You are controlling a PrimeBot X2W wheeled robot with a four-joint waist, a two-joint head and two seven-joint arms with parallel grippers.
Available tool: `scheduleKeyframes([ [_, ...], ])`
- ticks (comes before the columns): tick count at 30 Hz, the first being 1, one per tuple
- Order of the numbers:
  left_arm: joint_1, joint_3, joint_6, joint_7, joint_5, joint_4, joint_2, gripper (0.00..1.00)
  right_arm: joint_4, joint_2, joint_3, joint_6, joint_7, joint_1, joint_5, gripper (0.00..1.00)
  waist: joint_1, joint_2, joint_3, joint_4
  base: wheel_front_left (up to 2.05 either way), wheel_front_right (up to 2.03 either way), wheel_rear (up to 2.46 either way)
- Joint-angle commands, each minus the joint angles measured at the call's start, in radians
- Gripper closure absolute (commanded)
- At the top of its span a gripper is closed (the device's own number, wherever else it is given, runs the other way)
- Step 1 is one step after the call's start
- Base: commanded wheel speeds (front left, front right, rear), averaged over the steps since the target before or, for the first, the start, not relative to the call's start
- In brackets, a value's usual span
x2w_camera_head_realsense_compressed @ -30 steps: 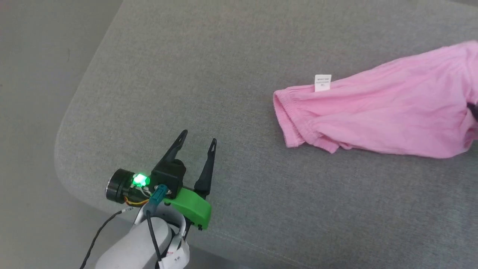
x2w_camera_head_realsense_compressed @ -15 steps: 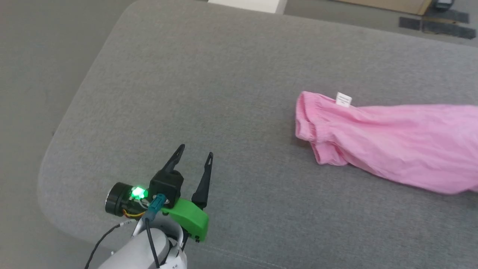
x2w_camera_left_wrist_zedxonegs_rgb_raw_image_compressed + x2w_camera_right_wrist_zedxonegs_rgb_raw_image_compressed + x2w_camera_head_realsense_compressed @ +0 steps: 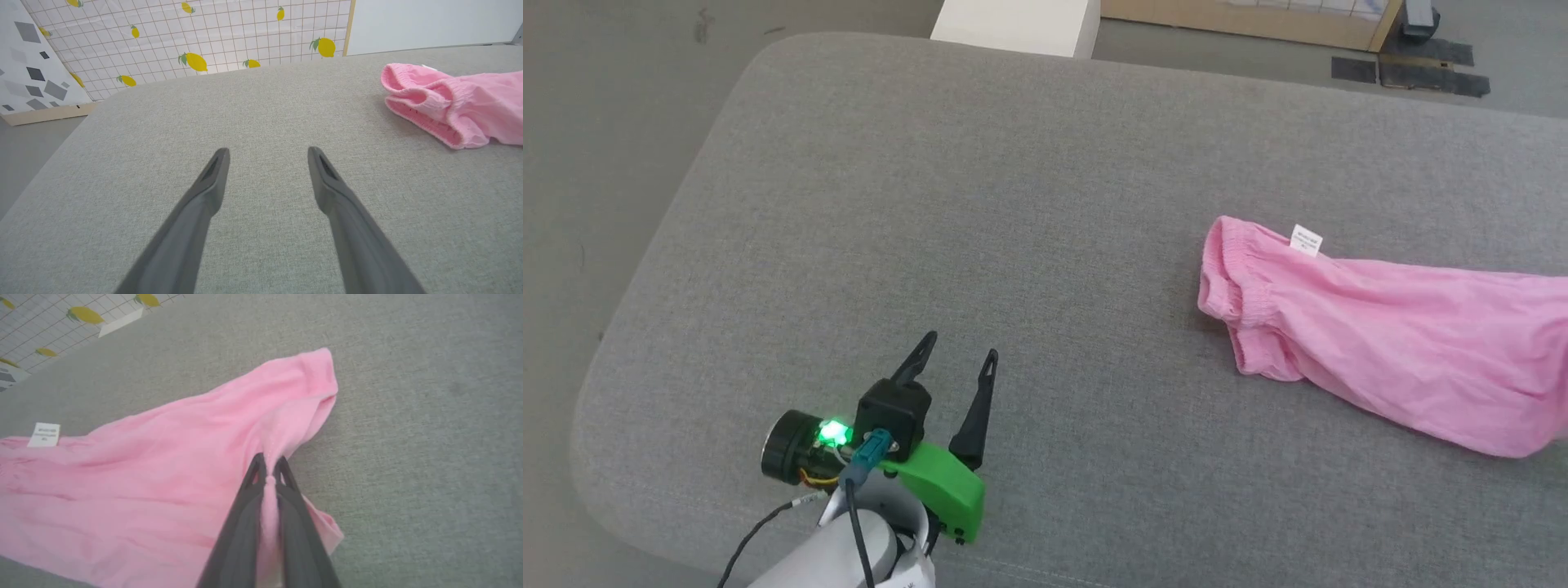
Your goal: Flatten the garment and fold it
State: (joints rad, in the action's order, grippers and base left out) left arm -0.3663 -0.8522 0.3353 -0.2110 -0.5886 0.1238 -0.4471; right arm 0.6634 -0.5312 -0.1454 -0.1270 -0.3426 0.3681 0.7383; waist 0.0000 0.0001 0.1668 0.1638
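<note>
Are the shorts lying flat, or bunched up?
Bunched: the shorts lie wrinkled, with the waistband curled over and one edge pinched up in the right end effector.

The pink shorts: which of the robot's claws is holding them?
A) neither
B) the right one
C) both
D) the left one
B: the right gripper is shut on a pinch of the pink shorts, while the left gripper hangs open over the grey cushion, apart from them.

L pincer [image 3: 960, 346] splayed over grey cushion [image 3: 1013, 204], pink shorts [image 3: 1380, 343] well apart
</note>
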Motion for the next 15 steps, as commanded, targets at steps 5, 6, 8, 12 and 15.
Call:
scheduleKeyframes([
  [5,0.030,-0.002,0.002,0.006,-0.012,0.004,-0.005,0.00,-0.151,0.059,-0.037,-0.004,-0.063,0.022,0.001,1.00,0.0000,-0.0001,-0.026,0.016,0.00,0.00,0.00],
  [6,0.031,-0.002,0.002,0.006,-0.013,0.004,-0.004,0.00,-0.175,0.069,-0.041,-0.004,-0.075,0.021,-0.003,1.00,0.0000,-0.0001,-0.028,0.020,0.00,0.00,0.00],
  [8,0.032,-0.004,0.003,0.007,-0.015,0.006,-0.002,0.00,-0.226,0.092,-0.050,-0.004,-0.101,0.020,-0.012,1.00,0.0000,-0.0001,-0.033,0.031,0.00,0.00,0.00],
  [12,0.033,-0.006,0.008,0.009,-0.017,0.005,0.002,0.00,-0.315,0.150,-0.068,-0.004,-0.156,0.021,-0.035,1.00,0.0000,-0.0001,-0.035,0.058,0.00,0.00,0.00],
  [15,0.034,-0.008,0.010,0.011,-0.017,0.006,0.002,0.00,-0.374,0.195,-0.071,-0.004,-0.198,0.023,-0.059,1.00,0.0000,-0.0001,-0.032,0.081,0.00,0.00,0.00],
])
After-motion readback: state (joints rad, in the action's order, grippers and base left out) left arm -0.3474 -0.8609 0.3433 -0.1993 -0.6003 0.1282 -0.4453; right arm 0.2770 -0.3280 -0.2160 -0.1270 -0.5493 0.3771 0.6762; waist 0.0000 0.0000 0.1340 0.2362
